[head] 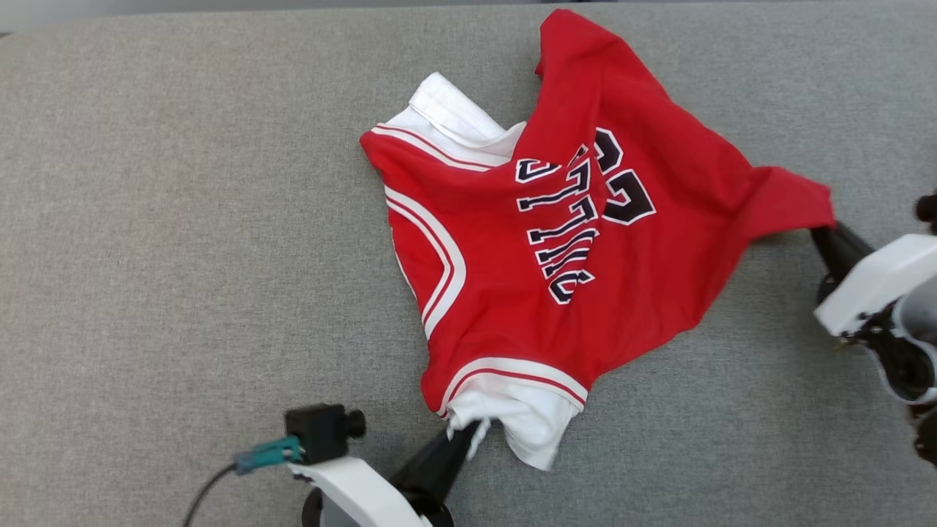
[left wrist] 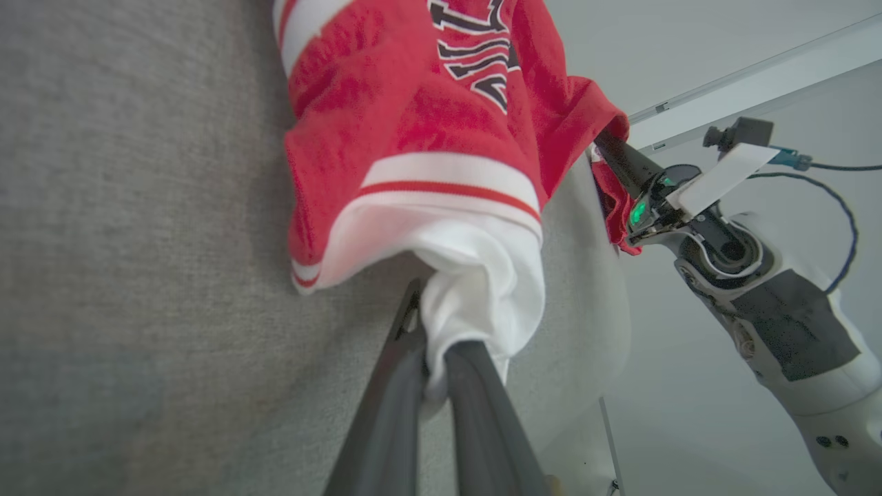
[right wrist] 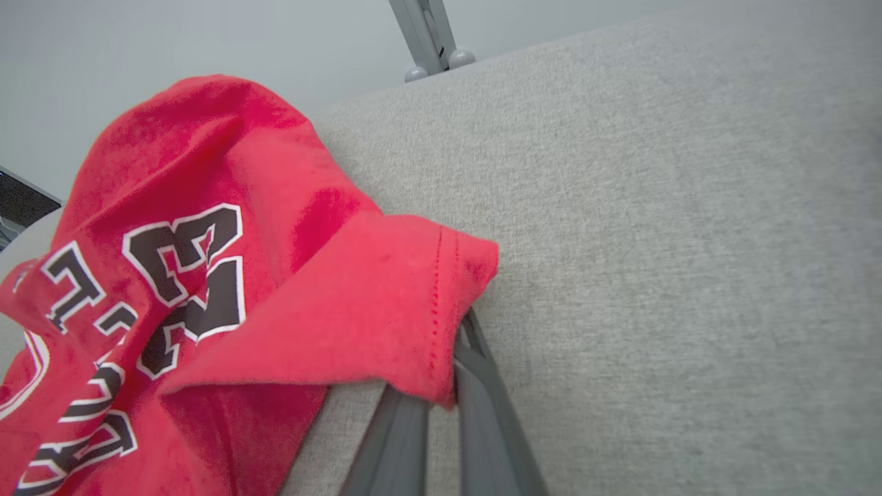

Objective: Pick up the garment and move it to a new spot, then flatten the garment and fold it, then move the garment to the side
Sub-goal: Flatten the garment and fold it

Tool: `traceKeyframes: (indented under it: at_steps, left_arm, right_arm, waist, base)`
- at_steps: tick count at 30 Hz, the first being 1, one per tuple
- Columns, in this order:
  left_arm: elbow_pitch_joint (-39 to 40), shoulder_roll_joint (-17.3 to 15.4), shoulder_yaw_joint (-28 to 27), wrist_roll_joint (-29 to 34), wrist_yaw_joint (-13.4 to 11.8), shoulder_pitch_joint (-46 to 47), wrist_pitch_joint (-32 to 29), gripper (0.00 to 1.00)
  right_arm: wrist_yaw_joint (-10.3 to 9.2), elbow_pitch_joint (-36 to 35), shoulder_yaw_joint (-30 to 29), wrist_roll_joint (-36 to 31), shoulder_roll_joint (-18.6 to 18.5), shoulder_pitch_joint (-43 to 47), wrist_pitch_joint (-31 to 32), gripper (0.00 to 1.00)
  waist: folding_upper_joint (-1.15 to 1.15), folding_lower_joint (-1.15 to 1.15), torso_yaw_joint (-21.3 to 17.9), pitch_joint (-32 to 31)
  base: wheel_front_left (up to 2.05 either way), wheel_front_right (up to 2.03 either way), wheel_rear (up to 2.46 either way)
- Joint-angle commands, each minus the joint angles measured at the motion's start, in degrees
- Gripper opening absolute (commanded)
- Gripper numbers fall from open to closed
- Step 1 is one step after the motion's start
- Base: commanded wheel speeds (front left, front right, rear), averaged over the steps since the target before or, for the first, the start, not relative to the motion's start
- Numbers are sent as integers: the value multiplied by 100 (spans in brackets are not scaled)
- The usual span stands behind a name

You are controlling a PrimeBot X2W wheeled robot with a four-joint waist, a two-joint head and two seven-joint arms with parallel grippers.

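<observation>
Two tools are pinching the red garment (head: 512,293) at opposite ends: nearest, the left tool (head: 467,432) is clamping the bunched white cloth at its near edge. Farther off, the right tool (head: 823,234) is gripping a red corner, with the garment lying crumpled between them on the grey surface (head: 183,219).

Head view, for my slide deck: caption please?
Left pincer grips the red jersey by its white part, right pincer by a red corner, on grey surface.
</observation>
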State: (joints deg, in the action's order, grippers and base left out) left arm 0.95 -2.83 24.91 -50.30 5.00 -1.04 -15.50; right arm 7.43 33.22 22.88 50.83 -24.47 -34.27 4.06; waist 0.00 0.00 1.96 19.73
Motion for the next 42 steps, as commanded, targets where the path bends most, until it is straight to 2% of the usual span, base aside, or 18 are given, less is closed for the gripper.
traceKeyframes:
  at_steps: [1, 5, 11, 13, 19, 24, 28, 31, 33, 34, 35, 38, 42]
  left_arm:
    - [246, -18, -143, -190, 55, -11, 77, 0]
    - [1109, -55, -545, -655, 56, -93, 192, 0]
    - [2434, -137, -1160, -1056, -117, -193, 302, 0]
    - [2639, -143, -1226, -1109, -158, -189, 286, 0]
    - [3645, -185, -1617, -1107, -484, 15, 317, 0]
    - [4124, -480, -1901, -740, -865, 893, 5, 0]
    - [3740, -808, -2038, -567, -1189, 2314, -531, 0]
    - [2966, -979, -2001, -463, -1345, 3639, -903, 0]
    - [2310, -1034, -1916, -360, -1389, 4525, -1068, 0]
    - [1621, -1084, -1788, -133, -1368, 5410, -1124, 0]
    - [1220, -1066, -1740, -19, -1374, 5842, -1097, 0]
    - [43, -1028, -1588, 378, -1274, 7062, -869, 0]
    - [-1432, -926, -1587, 782, -1042, 8460, -111, 0]
  right_arm:
    - [10, -212, -72, 179, -199, 160, -35, 0]
    - [10, -996, -399, 740, -660, 505, -75, 0]
    - [10, -2325, -1106, 1519, -1139, 1220, -42, 0]
    - [10, -2546, -1235, 1594, -1229, 1348, -31, 0]
    - [10, -3792, -2135, 1712, -1681, 1988, 44, 0]
    - [10, -4706, -2886, 1643, -1972, 1928, 561, 0]
    - [10, -4868, -3051, 1443, -2147, 1101, 1332, 0]
    - [10, -4528, -2835, 1101, -1928, -16, 1956, 0]
    - [10, -4122, -2673, 682, -1635, -939, 2329, 0]
    - [9, -3558, -2565, 128, -1215, -1960, 2597, 0]
    - [10, -3259, -2475, -196, -989, -2465, 2714, 0]
    - [11, -2341, -2381, -1226, -264, -3898, 2682, 0]
    - [10, -1318, -2473, -2403, 552, -5290, 2058, 0]
  waist:
    - [0, 0, -41, -82]
    - [0, 0, -115, -237]
    - [0, 0, -240, -454]
    - [0, 0, -263, -473]
    - [0, 0, -350, -501]
    - [0, 0, -386, -323]
    - [0, 0, -408, -44]
    - [0, 0, -412, 224]
    - [0, 0, -395, 418]
    - [0, 0, -364, 628]
    - [0, 0, -347, 731]
    - [0, 0, -323, 1030]
    - [0, 0, -357, 1262]
  base:
    - [0, 0, 0]
    - [0, 0, 0]
    - [0, 0, 0]
    - [0, 0, 0]
    - [0, 0, 0]
    - [0, 0, 0]
    - [0, 0, 0]
    - [0, 0, 0]
    - [0, 0, 0]
    - [0, 0, 0]
    - [0, 0, 0]
    - [0, 0, 0]
    - [0, 0, 0]
